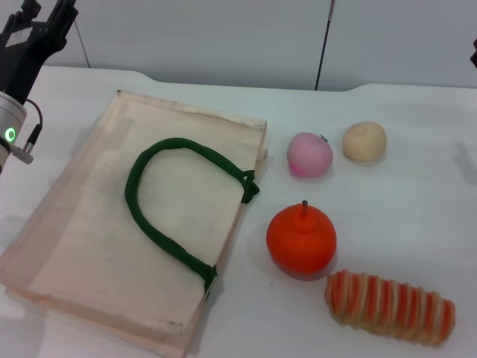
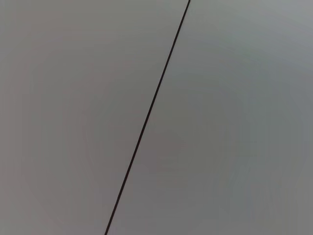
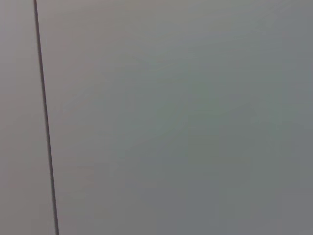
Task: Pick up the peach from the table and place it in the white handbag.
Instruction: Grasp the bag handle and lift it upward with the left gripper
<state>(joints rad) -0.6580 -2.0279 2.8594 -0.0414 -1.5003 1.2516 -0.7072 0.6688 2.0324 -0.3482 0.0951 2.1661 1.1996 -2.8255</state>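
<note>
The peach, small, round and pale pink with a tiny dark stem, sits on the white table just right of the white handbag. The handbag lies flat, its dark green handle looped on top. My left gripper is raised at the far left, above the table's back corner and well away from the peach. Only a dark sliver of my right gripper shows at the right edge. Both wrist views show only a plain grey wall with a dark seam.
A beige round lump sits right of the peach. A bigger orange fruit is in front of the peach. A striped orange-and-cream roll lies at the front right. The table's back edge meets a grey wall.
</note>
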